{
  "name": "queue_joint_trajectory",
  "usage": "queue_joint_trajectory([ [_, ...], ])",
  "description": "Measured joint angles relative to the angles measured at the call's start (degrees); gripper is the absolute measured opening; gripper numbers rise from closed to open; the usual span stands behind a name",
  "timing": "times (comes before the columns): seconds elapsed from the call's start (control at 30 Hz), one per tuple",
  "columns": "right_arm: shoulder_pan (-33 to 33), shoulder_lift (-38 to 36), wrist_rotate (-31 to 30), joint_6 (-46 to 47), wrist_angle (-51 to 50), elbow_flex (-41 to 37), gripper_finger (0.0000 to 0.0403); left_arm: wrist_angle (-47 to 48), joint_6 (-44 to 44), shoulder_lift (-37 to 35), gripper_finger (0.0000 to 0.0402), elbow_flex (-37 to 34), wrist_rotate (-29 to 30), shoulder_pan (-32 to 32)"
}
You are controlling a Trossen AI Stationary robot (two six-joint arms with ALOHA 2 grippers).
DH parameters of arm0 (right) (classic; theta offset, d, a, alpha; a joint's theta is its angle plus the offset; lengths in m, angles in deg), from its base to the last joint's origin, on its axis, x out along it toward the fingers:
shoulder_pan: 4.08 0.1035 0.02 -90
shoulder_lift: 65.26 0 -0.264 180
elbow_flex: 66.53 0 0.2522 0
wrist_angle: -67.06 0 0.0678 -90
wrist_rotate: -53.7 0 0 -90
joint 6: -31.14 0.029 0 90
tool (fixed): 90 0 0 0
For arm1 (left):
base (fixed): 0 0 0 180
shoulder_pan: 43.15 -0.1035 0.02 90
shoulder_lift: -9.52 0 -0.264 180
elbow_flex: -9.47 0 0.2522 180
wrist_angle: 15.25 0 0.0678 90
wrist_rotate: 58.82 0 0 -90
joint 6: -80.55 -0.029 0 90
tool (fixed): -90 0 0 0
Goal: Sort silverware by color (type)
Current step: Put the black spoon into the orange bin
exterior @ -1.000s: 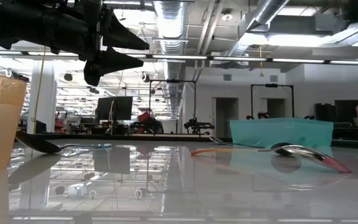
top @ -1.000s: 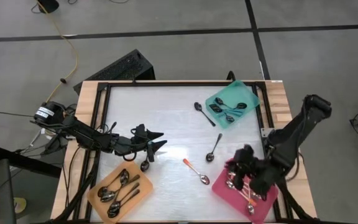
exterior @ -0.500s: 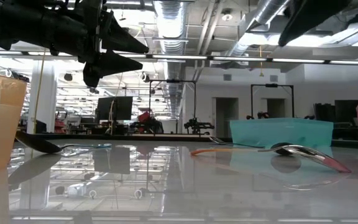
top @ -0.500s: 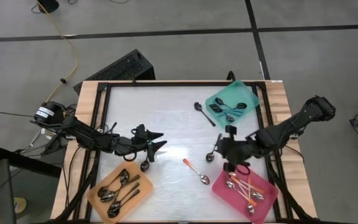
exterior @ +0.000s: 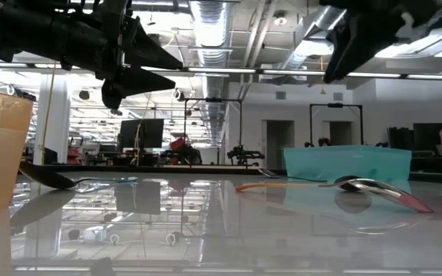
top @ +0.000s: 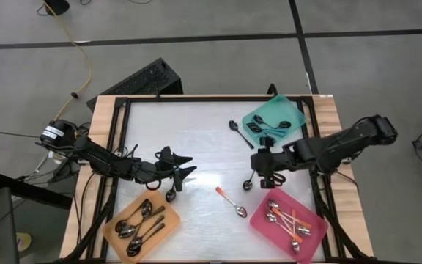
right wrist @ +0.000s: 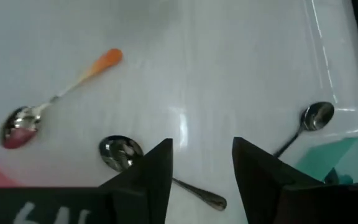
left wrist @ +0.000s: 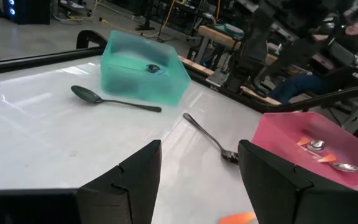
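A white counter with a wooden border carries three flat trays and several loose spoons.

The left gripper hangs above the counter's left half, just beyond the orange tray. Its jaws are about half open with nothing between them. A silver spoon lies on the counter close beside those jaws, near the orange tray's far corner. That tray holds a handful of all-silver spoons.

The right gripper reaches in from the right, well above the counter's middle right. Its jaws stand apart and empty. Directly beside it lies a silver spoon, its bowl towards the near edge; in the right wrist view this spoon sits just ahead of the dark fingers.

An orange-handled spoon lies loose on the counter between the orange tray and the pink tray, nearer the pink one. The pink tray, at the near right corner, holds several orange-handled spoons.

The teal tray sits at the far right corner with dark-handled spoons inside. One more dark spoon lies on the counter just outside that tray's left side.

In the left wrist view, a seated person shows beyond the counter's edge.
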Motion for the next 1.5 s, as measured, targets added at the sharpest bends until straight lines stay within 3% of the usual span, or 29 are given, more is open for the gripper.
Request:
queue_joint_trajectory([
  [0.33,-2.96,0.02,4.19,-13.47,0.29,-7.29,0.0172,0.01,0.24,0.00,0.0197,0.00,0.01,0.00],
  [0.57,-3.06,0.23,8.76,-20.13,8.75,-11.18,0.0170,0.01,0.26,0.00,0.0197,0.00,0.10,0.00],
  [1.0,-3.60,14.01,11.81,-31.42,14.12,-13.11,0.0170,1.06,2.14,0.00,0.0197,0.04,0.15,0.00],
  [1.23,-6.24,19.96,14.42,-32.97,14.56,-12.67,0.0170,1.13,2.25,0.00,0.0197,0.04,0.19,0.00],
  [1.4,-8.43,20.30,19.89,-32.97,14.36,-12.72,0.0166,1.59,2.27,0.00,0.0197,0.04,0.24,0.00],
  [1.5,-9.15,19.50,20.18,-32.91,14.16,-12.85,0.0157,1.78,2.27,0.00,0.0197,0.04,0.28,0.00],
])
